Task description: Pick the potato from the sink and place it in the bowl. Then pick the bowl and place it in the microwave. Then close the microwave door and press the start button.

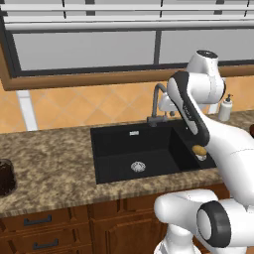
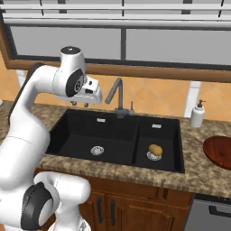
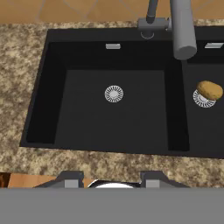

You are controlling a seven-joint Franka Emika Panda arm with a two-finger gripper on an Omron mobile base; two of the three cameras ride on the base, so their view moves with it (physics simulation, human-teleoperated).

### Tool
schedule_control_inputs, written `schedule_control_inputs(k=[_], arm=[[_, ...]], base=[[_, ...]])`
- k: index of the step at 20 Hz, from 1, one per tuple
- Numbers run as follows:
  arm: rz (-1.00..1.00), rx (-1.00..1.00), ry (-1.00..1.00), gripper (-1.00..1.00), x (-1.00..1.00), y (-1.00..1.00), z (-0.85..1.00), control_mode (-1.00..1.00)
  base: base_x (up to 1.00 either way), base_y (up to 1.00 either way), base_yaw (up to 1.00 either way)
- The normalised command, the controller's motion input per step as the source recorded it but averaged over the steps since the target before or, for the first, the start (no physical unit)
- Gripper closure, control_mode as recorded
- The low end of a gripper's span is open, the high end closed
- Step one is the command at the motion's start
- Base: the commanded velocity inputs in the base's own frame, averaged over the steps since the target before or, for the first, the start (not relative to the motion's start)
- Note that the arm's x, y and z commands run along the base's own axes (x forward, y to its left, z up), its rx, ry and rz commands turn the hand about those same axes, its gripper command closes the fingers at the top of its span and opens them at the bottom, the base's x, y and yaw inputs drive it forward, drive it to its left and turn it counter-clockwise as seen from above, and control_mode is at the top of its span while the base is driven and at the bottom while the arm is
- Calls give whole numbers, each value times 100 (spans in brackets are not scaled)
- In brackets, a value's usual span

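Note:
The potato (image 2: 155, 149) (image 1: 199, 149) (image 3: 210, 90), a tan oval lump, lies on the drain of the right basin of the black sink (image 2: 81, 135) (image 1: 114, 158) (image 3: 52, 109). My gripper (image 2: 80, 104) (image 3: 111, 179) hangs above the counter's front edge, in front of the left basin, well up and to the left of the potato. Its fingers stand apart with nothing between them, so it is open. A round reddish-brown bowl (image 2: 219, 152) sits partly cut off on the granite counter to the right of the sink.
The grey gooseneck faucet (image 2: 116, 97) (image 1: 156, 101) (image 3: 181, 30) rises behind the divider between the basins. A white soap dispenser (image 2: 197, 113) (image 1: 225, 108) stands at the back right. A dark brown vessel (image 1: 5, 176) sits on the far left counter.

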Motion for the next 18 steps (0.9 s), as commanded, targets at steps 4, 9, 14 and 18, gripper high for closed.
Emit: schedule_control_inputs(k=[4,9,14,18], arm=[[0,2,-7,-100,0,-24,-12,-100],[0,26,-12,-100,-21,-100,-5,-100],[0,34,-6,-100,-10,-100,-3,-100],[2,30,-3,-100,-1,-100,-13,-100]], base=[[0,0,0],[0,0,0],[0,0,0],[0,0,0]])
